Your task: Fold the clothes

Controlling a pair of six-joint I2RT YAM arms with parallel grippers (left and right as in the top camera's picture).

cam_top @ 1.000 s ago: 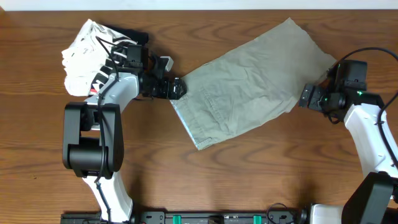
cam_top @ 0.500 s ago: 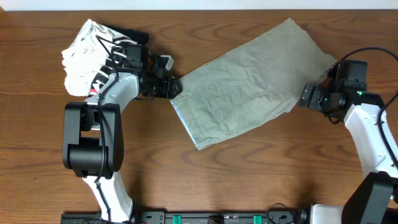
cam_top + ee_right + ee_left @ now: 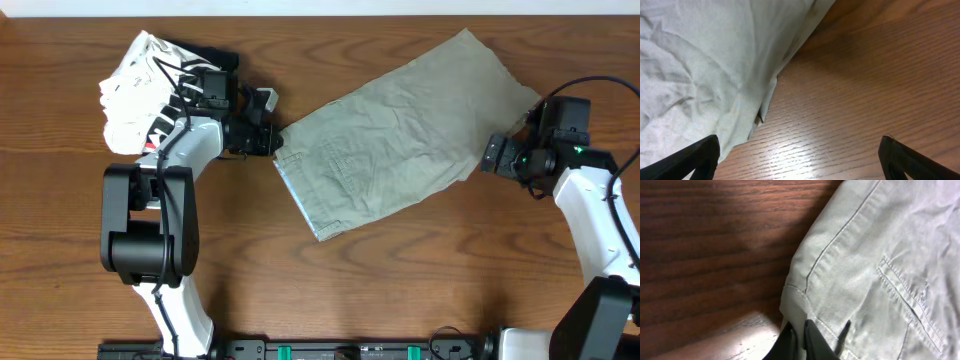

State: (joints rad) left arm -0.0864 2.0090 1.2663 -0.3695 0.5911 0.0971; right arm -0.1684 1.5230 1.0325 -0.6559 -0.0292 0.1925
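Observation:
The khaki grey-green shorts (image 3: pixel 400 130) lie flat and slantwise across the middle of the table, with a strip of pale blue inner waistband (image 3: pixel 300 205) showing along the lower left edge. My left gripper (image 3: pixel 274 141) is shut on the upper corner of the waistband. In the left wrist view its black fingers (image 3: pixel 812 342) pinch that corner of the shorts (image 3: pixel 865 280) between them. My right gripper (image 3: pixel 488 157) stands open just off the right leg hem. In the right wrist view the shorts (image 3: pixel 700 75) reach its left finger (image 3: pixel 697 157), and bare wood lies between the fingers.
A folded black-and-white striped garment (image 3: pixel 135 90) lies at the back left, behind my left arm. The wooden table (image 3: pixel 420 280) shows bare in front of the shorts. The arm bases stand along the front edge.
My left gripper has gone from wide open to shut on the waistband corner. The right arm and the rest of the shorts have not moved.

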